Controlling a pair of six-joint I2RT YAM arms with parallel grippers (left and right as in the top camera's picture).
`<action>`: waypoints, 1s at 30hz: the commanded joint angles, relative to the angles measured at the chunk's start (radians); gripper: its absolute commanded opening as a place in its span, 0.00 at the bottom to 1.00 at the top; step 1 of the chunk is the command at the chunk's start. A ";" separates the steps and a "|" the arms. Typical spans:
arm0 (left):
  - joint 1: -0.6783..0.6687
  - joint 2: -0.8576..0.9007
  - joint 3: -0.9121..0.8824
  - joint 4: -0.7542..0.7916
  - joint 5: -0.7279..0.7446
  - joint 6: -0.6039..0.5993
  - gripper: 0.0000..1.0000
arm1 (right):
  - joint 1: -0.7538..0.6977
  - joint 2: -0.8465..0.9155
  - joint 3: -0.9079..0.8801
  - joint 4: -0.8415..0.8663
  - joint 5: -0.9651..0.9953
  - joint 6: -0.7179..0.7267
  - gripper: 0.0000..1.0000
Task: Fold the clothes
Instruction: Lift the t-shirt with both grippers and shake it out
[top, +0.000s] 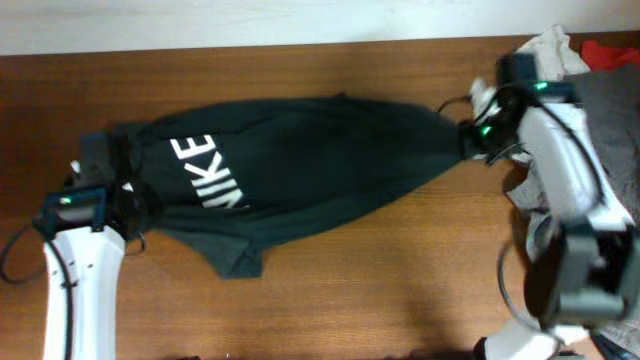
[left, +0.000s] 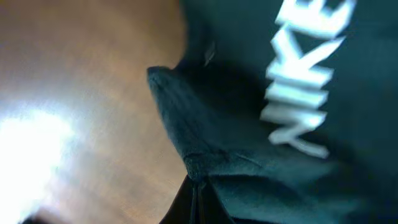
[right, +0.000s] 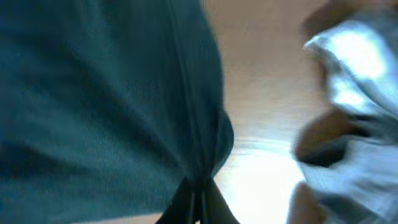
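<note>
**Black T-shirt** (top: 320, 160) is held up, stretched left to right above the middle of the brown tabletop (top: 380, 290), drawn taut between the two arms. The left tool (top: 128, 198) is pressed together on the shirt's left edge, just beside the white NIKE lettering (top: 195, 172). In the left wrist view the fabric bunches into its closed tips. The right tool (top: 468, 138) pinches the shirt's right end, where the cloth gathers to a narrow point. One sleeve (top: 235, 262) juts toward the near side, hanging from the lifted shirt. At the far right corner, close to the right tool, lie a white garment (top: 550, 45), a grey garment (top: 610, 100) and a red cloth (top: 612, 50).
</note>
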 joint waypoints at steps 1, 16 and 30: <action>0.027 -0.040 0.157 -0.016 0.062 0.064 0.00 | 0.008 -0.164 0.128 -0.092 0.039 0.014 0.04; 0.258 -0.121 0.661 -0.122 0.279 0.124 0.00 | 0.008 -0.489 0.457 -0.293 0.098 0.086 0.04; 0.335 -0.082 0.828 -0.111 0.459 0.128 0.00 | 0.008 -0.518 0.574 -0.298 0.191 0.138 0.04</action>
